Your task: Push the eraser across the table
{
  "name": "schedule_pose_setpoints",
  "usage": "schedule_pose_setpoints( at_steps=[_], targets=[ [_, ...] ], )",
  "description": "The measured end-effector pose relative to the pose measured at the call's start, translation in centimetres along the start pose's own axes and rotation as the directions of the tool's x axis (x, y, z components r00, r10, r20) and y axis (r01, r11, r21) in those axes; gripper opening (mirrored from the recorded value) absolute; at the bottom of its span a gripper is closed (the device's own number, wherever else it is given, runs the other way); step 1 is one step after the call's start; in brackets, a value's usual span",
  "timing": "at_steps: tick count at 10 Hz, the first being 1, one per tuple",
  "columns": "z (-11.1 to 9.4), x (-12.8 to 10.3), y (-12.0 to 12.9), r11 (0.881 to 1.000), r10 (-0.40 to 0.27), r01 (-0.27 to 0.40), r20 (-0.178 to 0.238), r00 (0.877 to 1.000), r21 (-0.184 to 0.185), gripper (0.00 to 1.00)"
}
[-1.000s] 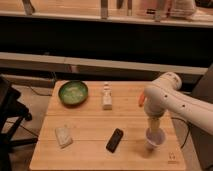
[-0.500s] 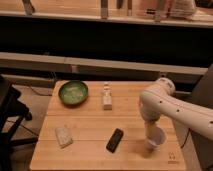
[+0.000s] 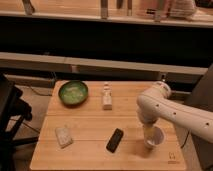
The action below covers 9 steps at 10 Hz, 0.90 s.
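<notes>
- See the eraser [image 3: 115, 140] lying flat on the near half of the table [image 3: 90, 155], roughly mid-width and tilted on a diagonal, touched by nothing.
- Find the gripper [image 3: 148, 131] to the eraser's right, low over the tabletop, right at the white cup [image 3: 158, 139]. Cannot tell whether touching the cup or just in front of it.
- Read the jaws as spread wide, with nothing seen held between them.
- Compare with a second ago: note the arm [image 3: 165, 107] shifted leftward and lower, with the elbow bend closer to the table's middle and the gripper carried slightly toward the eraser.
- Record no change in the eraser, the cup, the green bowl [image 3: 73, 92] at far left, the pale sponge block [image 3: 63, 135] at near left, or the small white bottle [image 3: 107, 96] far of centre.
- Judge this as the approach phase, with the push not yet begun and a gap left between gripper and eraser.
- Expect the next move to need a low leftward sweep onto the eraser's right edge.
- Flag a risk of dragging or tipping the cup on the way.
</notes>
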Motion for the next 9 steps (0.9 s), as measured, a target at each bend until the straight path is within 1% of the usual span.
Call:
schedule_pose_setpoints(
  at_steps=[5,9],
  targets=[
    [0.3,-1.0,0.8,1.0,-0.021,0.021,0.006,1.0,-0.006,0.8],
    [0.3,-1.4,1.3,1.0,-0.029,0.029,0.009,1.0,-0.009,0.8]
  ],
)
